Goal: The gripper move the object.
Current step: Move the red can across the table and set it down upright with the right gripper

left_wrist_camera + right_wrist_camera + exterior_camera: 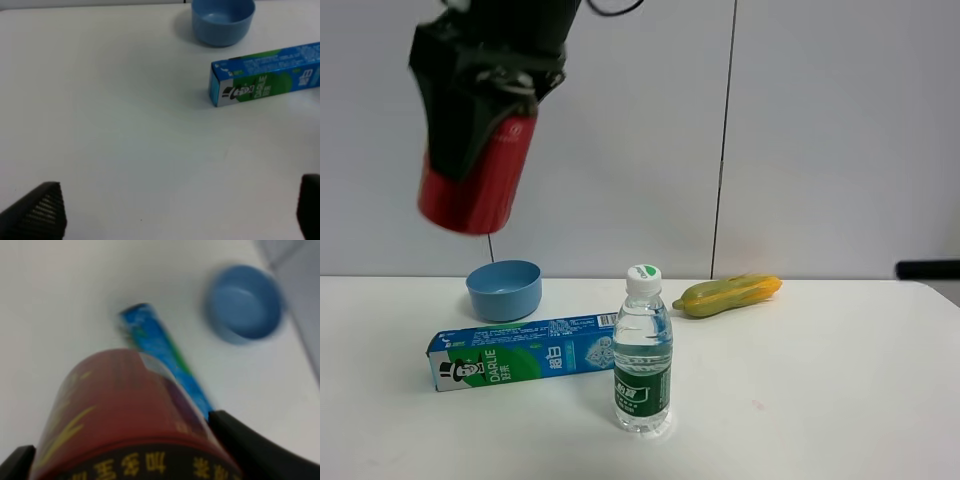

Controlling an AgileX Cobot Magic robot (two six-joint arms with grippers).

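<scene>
My right gripper (pixel 480 120) has reached across to the upper left of the exterior high view. It is shut on the red can (pixel 470 195) and holds it tilted, high above the table and above the blue bowl (pixel 504 289). In the right wrist view the can (pixel 120 405) fills the space between the two dark fingers (pixel 245 447), its black-and-gold band nearest the camera. My left gripper (pixel 175 215) is open and empty, well above bare white table, its fingertips (pixel 42 212) wide apart. It does not show in the exterior high view.
On the white table (pixel 820 400) lie a blue-green toothpaste box (pixel 520 355), a clear green-labelled water bottle (pixel 642 350) standing at the front middle, and a yellow-green corn-like toy (pixel 728 294) at the back. A dark object (pixel 927 268) sits at the right edge.
</scene>
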